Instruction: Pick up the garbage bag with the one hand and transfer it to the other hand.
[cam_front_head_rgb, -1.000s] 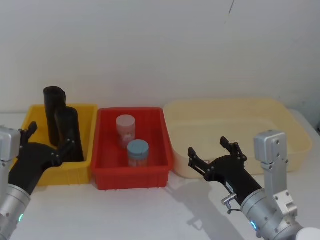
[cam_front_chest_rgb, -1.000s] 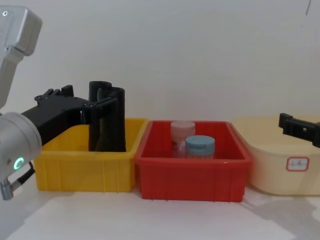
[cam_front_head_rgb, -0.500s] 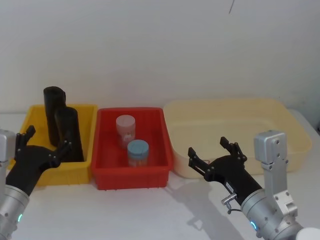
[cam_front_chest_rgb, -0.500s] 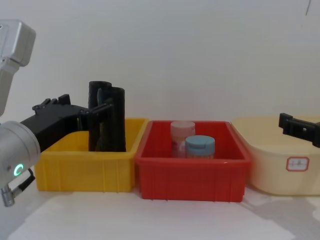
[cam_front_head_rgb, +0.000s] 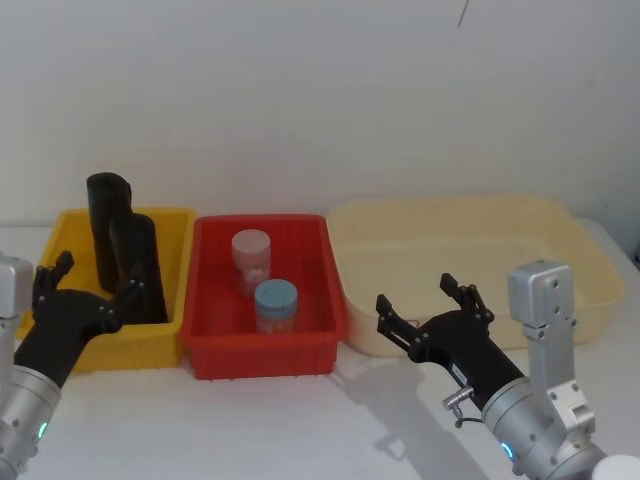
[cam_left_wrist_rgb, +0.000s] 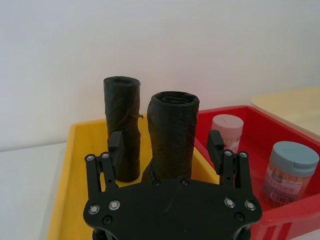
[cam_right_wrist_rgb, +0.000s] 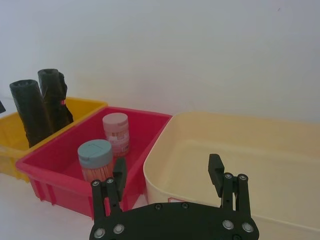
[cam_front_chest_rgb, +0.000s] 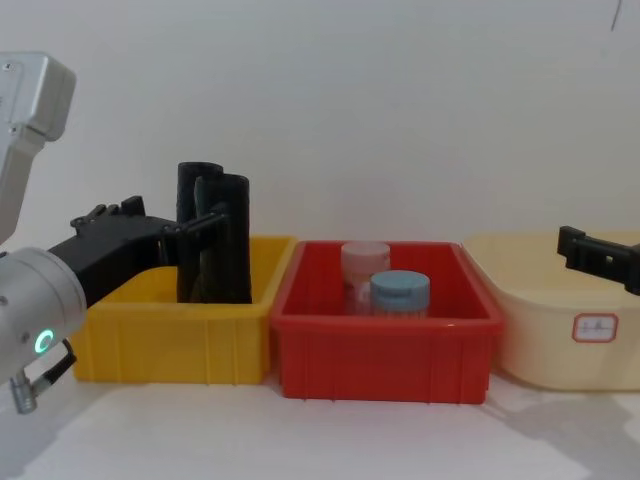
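Left end effector (cam_left_wrist_rgb: 165, 142) — fingers spread (empty) — faces the garbage bag (cam_left_wrist_rgb: 172, 115); right end effector (cam_right_wrist_rgb: 168, 167) likewise spread.

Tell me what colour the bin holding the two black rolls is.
Yellow. The bin shows best in the chest view, which faces its front wall.

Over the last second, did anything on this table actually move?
The left gripper drew back and down slightly toward the robot, jaws open, nothing gripped. The garbage bag, upright in the yellow bin, and the right gripper stayed put.
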